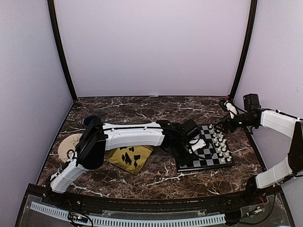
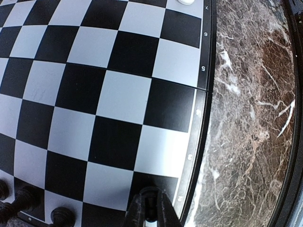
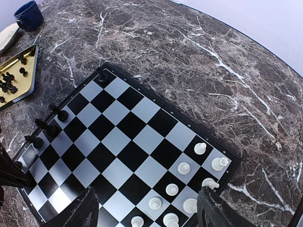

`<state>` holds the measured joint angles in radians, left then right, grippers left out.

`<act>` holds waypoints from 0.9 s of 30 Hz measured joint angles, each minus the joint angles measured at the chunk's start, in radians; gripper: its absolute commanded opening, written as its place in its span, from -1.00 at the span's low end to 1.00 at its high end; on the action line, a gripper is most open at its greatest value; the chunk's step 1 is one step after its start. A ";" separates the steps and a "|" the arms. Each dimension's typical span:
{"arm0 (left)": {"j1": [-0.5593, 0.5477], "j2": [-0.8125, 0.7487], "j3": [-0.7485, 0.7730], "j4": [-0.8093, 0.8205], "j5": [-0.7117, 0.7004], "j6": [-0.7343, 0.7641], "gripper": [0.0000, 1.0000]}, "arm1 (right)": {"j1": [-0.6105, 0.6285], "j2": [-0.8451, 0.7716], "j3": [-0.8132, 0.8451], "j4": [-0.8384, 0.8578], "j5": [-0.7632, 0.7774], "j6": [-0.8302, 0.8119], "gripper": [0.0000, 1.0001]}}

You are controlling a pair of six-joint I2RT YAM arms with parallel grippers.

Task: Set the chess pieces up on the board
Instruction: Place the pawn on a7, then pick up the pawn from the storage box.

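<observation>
The board (image 1: 207,160) lies right of centre, and it also shows in the right wrist view (image 3: 120,142). White pieces (image 3: 183,168) stand in two rows along its right side (image 1: 220,144). Three black pieces (image 3: 47,126) stand along its left side and one (image 3: 102,75) at its far corner. My left gripper (image 2: 150,208) is shut on a small black piece just above a black square at the board's edge. It hangs over the board's left part (image 1: 197,144). My right gripper (image 3: 147,194) is wide open and empty above the white rows (image 1: 219,126).
A gold tray (image 1: 142,152) with several loose black pieces (image 3: 5,80) lies left of the board. A round plate (image 1: 67,144) and a blue cup (image 1: 91,120) are at the far left. Marble tabletop surrounds the board. Black pieces (image 2: 61,216) stand close to my left fingers.
</observation>
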<state>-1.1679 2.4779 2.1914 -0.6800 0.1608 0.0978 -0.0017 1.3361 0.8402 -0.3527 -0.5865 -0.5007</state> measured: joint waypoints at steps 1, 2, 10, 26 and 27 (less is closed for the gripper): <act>0.000 0.000 0.000 -0.001 0.000 0.000 -0.85 | 0.000 0.000 0.000 0.000 0.000 0.000 0.43; 0.000 0.000 0.000 -0.002 0.000 0.000 -0.85 | 0.000 0.000 0.000 0.000 0.000 0.000 0.43; 0.000 0.000 0.003 -0.010 0.002 0.000 -0.51 | 0.000 0.000 0.000 0.000 0.000 0.000 0.43; 0.000 -0.058 0.025 -0.023 -0.051 -0.011 -0.36 | 0.000 0.000 0.000 0.000 0.000 0.000 0.43; 0.000 -0.084 -0.001 -0.025 -0.070 -0.008 -0.37 | 0.000 0.000 0.000 0.000 0.000 0.000 0.43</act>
<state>-1.1679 2.3943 2.1902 -0.7048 0.0910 0.0898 -0.0017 1.3357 0.8402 -0.3527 -0.5869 -0.5011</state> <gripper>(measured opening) 0.329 0.715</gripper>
